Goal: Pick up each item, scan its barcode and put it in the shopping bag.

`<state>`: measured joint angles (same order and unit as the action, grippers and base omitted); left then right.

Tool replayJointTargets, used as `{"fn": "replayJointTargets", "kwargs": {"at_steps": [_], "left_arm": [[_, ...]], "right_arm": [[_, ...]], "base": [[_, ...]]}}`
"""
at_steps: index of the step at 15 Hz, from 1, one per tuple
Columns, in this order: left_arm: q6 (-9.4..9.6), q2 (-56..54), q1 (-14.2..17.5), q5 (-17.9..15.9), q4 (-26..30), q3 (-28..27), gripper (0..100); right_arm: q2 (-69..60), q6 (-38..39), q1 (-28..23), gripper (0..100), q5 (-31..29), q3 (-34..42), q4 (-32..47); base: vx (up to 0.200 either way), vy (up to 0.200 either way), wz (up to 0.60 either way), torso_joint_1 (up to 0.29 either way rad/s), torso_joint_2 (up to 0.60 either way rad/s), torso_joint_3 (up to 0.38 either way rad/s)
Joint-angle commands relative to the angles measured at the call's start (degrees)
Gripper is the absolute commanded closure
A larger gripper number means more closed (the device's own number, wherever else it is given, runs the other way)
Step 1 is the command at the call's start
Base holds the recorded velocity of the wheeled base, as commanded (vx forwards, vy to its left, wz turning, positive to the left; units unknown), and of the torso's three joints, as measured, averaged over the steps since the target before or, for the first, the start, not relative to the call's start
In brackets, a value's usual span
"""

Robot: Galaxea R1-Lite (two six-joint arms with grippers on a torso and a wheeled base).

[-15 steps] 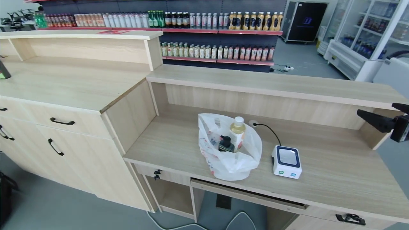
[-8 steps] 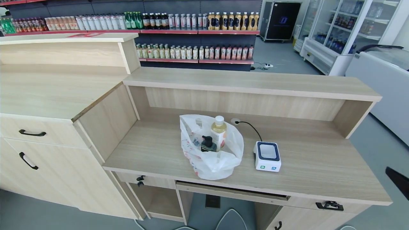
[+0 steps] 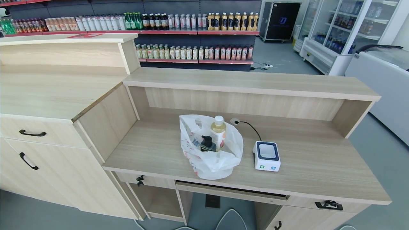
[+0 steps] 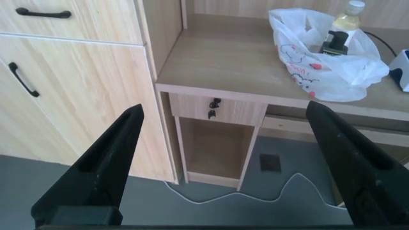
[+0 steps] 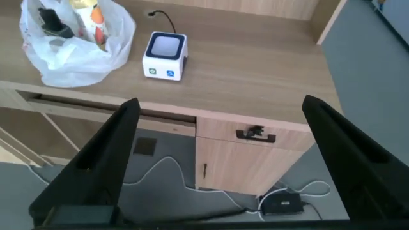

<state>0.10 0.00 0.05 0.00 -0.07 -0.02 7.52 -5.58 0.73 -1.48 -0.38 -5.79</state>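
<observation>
On the wooden desk (image 3: 319, 166) stands a white plastic shopping bag (image 3: 211, 159), mouth open. Inside it are a yellow drink bottle (image 3: 218, 131) with a white cap and a dark pump bottle (image 3: 207, 144). To the bag's right sits a white barcode scanner (image 3: 266, 156), window up. My left gripper (image 4: 225, 108) hangs open and empty above desk height, in front of the desk's left end, with the bag (image 4: 326, 64) beyond it. My right gripper (image 5: 220, 101) is also open and empty, above desk height in front of the desk's right half, with the scanner (image 5: 165, 56) and bag (image 5: 70, 57) beyond.
A raised shelf (image 3: 249, 84) runs along the back of the desk, and a taller counter (image 3: 57, 92) adjoins it on the left. The scanner's cable (image 3: 250, 126) leads to a hole in the desk. A pull-out tray (image 3: 230, 191) and a drawer handle (image 3: 329, 205) sit under the front edge.
The head camera has swung, shifting the whole picture. My right gripper has dropped from beside the shelf's right end to a spot in front of the desk. Bag, bottles and scanner have stayed put.
</observation>
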Motion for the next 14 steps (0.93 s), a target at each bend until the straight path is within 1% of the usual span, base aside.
{"fn": "replayJointTargets", "kwargs": {"at_steps": [1, 2, 14], "left_arm": [[-0.01, 0.00, 0.04, 0.00, -0.01, 0.02, 0], [-0.01, 0.00, 0.04, 0.00, -0.01, -0.06, 0], [-0.01, 0.00, 0.04, 0.00, -0.01, 0.02, 0]], "right_arm": [[-5.68, 1.10, 0.59, 0, -0.28, 0.38, 0.08], [-7.52, 1.28, -0.29, 0, -0.19, 0.38, 0.08], [-7.52, 1.28, -0.29, 0, -0.55, 0.38, 0.17]], "base": [[0.000, 0.000, 0.00, 0.000, 0.00, 0.000], [0.000, 0.000, 0.00, 0.000, 0.00, 0.000], [0.000, 0.000, 0.00, 0.000, 0.00, 0.000]]}}
